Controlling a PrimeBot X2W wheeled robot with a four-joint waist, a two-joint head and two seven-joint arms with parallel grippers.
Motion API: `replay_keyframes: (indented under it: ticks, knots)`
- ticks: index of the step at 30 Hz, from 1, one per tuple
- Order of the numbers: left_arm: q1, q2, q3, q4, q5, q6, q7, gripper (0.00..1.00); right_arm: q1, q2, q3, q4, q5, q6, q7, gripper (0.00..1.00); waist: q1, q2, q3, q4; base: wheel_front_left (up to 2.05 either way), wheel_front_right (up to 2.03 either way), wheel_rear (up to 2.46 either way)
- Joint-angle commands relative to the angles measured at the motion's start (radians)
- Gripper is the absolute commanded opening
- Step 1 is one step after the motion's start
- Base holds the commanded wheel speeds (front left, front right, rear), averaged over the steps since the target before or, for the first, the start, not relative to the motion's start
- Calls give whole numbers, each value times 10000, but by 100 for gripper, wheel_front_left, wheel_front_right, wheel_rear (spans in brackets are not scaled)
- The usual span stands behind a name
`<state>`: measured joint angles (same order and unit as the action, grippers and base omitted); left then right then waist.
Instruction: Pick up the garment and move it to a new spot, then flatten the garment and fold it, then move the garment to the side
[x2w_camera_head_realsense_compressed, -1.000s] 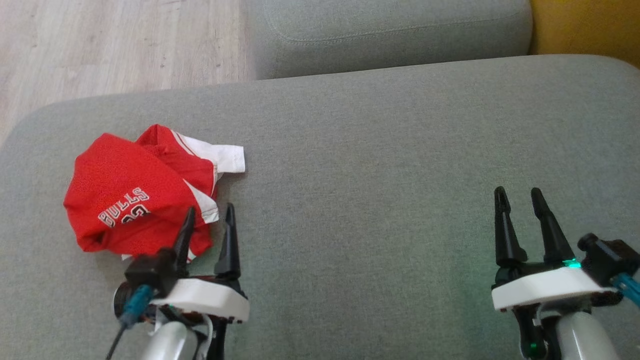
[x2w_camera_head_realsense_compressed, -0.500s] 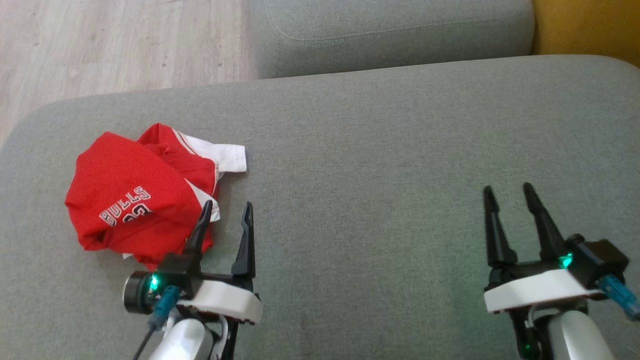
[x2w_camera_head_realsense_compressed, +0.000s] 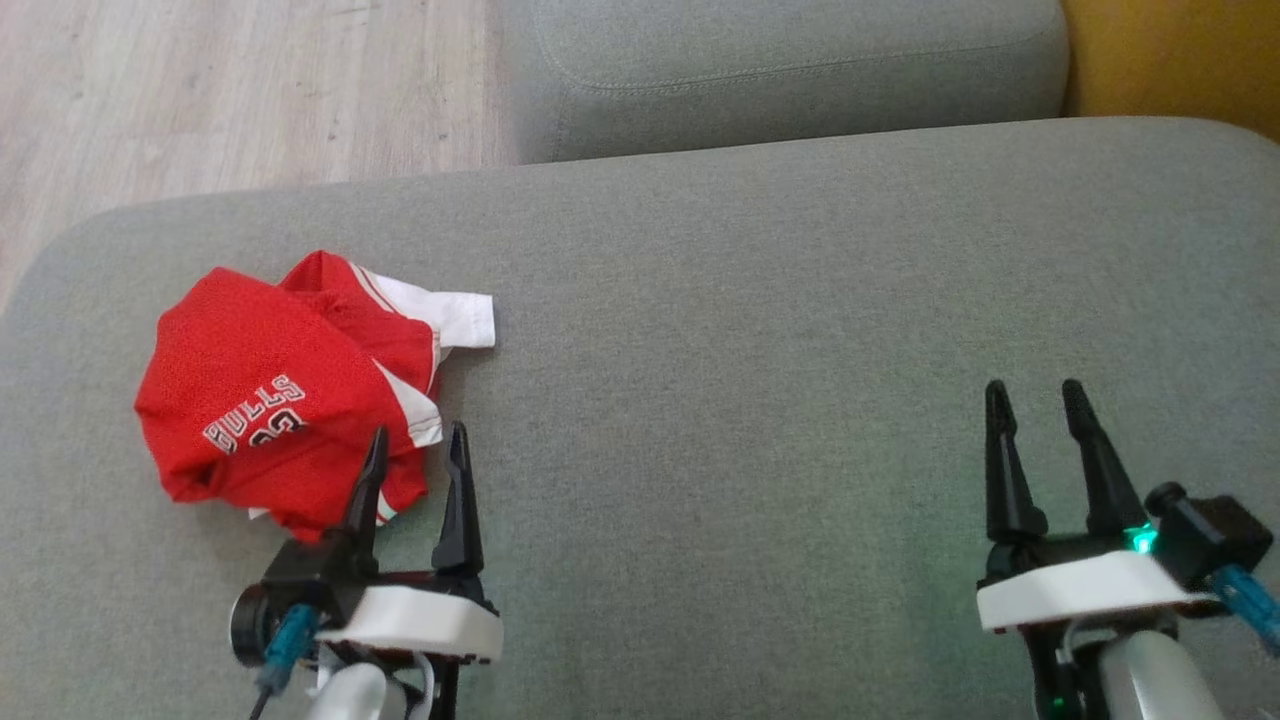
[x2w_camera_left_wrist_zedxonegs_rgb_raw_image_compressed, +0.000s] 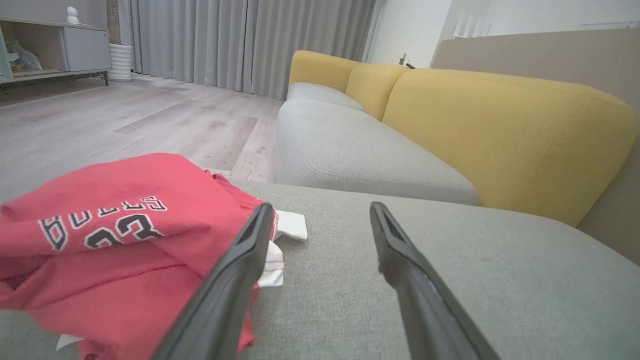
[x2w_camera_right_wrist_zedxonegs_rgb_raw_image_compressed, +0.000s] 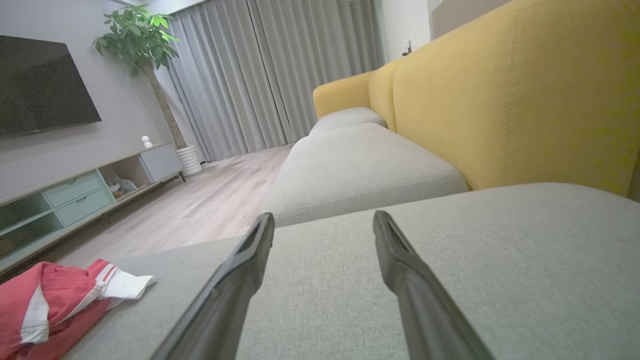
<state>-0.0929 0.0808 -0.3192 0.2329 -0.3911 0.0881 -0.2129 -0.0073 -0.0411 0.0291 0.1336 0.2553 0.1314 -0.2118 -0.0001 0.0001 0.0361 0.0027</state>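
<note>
**Jaws Apart, Nothing Lifted Yet**

Jaws on the left gripper (x2w_camera_head_realsense_compressed: 418, 432) stand apart with nothing between them. Its left finger crosses the near edge of the garment (x2w_camera_head_realsense_compressed: 270, 400) in the head view, but I cannot tell whether it touches the cloth or only hangs in front of it. The right gripper (x2w_camera_head_realsense_compressed: 1033, 385) is parted too and empty, well off at 3 o'clock from the left one, over bare grey cushion (x2w_camera_head_realsense_compressed: 750, 330).

From the left fingertips the garment lies mostly towards 10 o'clock, at the left end of the cushion. One white-trimmed flap (x2w_camera_head_realsense_compressed: 455, 318) reaches out at about 12 o'clock. Beyond it, at 11 o'clock, is wooden floor (x2w_camera_head_realsense_compressed: 200, 90), with a second grey cushion (x2w_camera_head_realsense_compressed: 780, 70) at 12 and a yellow backrest (x2w_camera_head_realsense_compressed: 1180, 50) at 1 o'clock.

By my reading nothing of the task is done. The garment is in a heap, so the lift, the move, the flattening, the fold and the setting aside are all to come.

It is a red jersey with white edging, white "BULLS" lettering (x2w_camera_head_realsense_compressed: 252, 412) and a number beneath (upright but tilted as the head camera sees it). It is bunched and doubled over itself, with a ridge of folds along its far side. It looks thin and limp, likely to sag from a single pinch.
</note>
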Motion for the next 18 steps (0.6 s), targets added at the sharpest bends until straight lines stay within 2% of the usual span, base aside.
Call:
replay_keyframes:
  ticks: [1,12,18]
  knots:
    - [-213,-79,455,-95,403,-121,-172,100,-179,-83,293,-72,-201,-7,-182,100,1,-1,-22,-28,0,0,0]
    - [-232,-282,709,376,1763,-497,-488,100,-284,-91,606,433,-872,-7,-500,100,1,-1,-105,-9,0,0,0]
    - [-181,-301,832,287,1742,-554,-488,100,-254,-91,630,430,-776,-7,-500,100,1,-1,-203,106,0,0,0]
